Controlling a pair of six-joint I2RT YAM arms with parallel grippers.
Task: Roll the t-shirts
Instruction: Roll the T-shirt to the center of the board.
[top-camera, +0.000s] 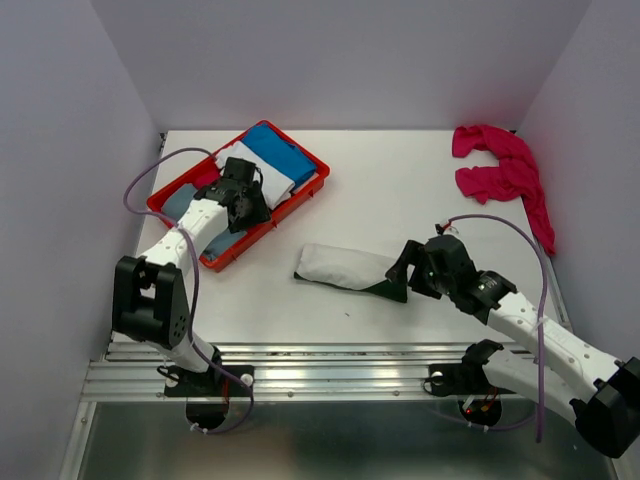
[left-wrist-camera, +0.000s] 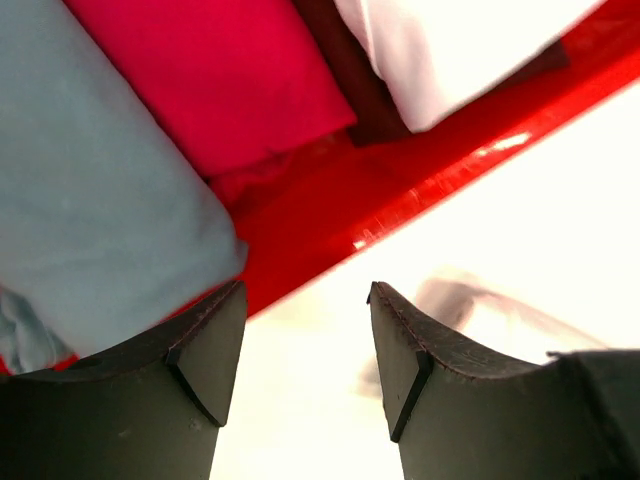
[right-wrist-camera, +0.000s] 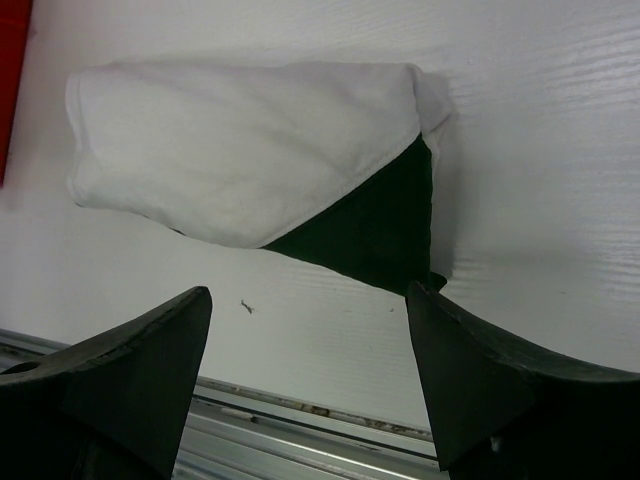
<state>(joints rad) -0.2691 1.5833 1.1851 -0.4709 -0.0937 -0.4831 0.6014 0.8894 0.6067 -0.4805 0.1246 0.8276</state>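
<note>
Right fingers spread, empty, facing white t-shirt; left fingers apart too, holding nothing, over red tray rim. Likely step: secure roll, so close across full thickness, trapping loose green sleeve flap (else it may unwind). Shirt: snug white roll on counter, just right of tray; pink t-shirt crumpled, well right of tray

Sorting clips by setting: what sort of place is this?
Probably a robotics lab cell: plain walls box in a white table, robot arms stand on a metal rail at its near edge, and a rolled t-shirt lies near a red tray.
</note>
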